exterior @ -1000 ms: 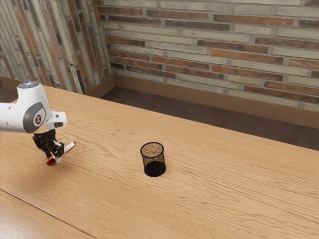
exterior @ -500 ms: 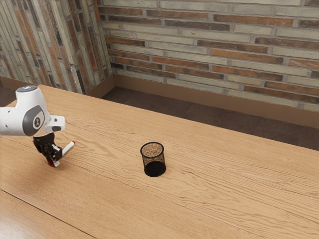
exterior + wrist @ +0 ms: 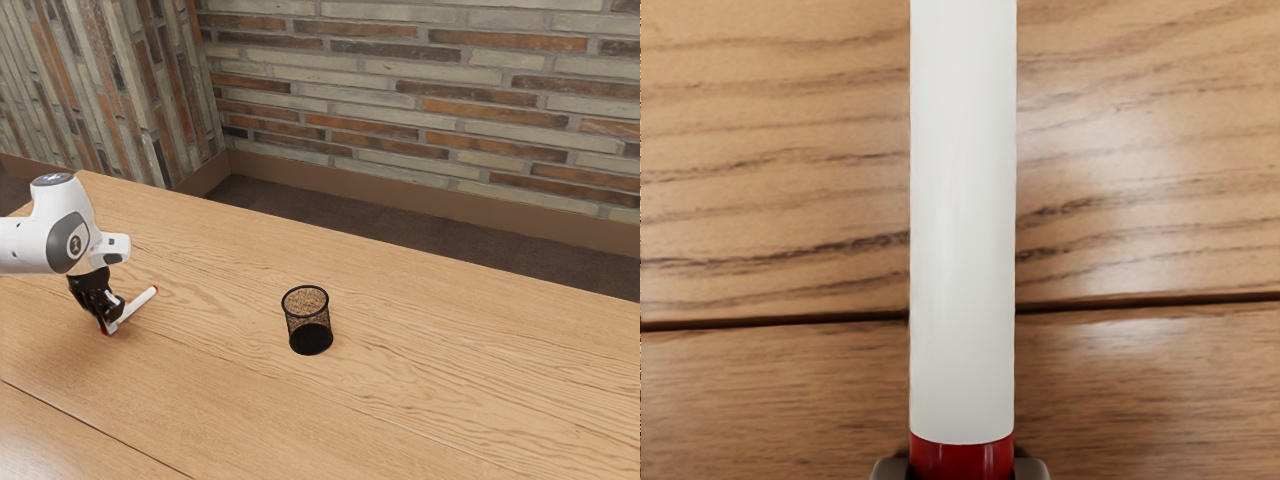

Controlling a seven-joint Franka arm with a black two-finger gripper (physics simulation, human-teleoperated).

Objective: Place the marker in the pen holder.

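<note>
Exterior high, side-on; wrist close (probably downward); table (image 3: 450,400) shared.

Marker (image 3: 962,250) cut off by wrist view's upper and lower edges; red end partly hidden by fingers (image 3: 112,307) in exterior view, arm (image 3: 22,245) cropped at its left edge

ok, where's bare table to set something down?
Table between the marker and the pen holder, and from the pen holder toward the exterior view's right. Crowded: around the gripper and the marker end it grips.
</note>
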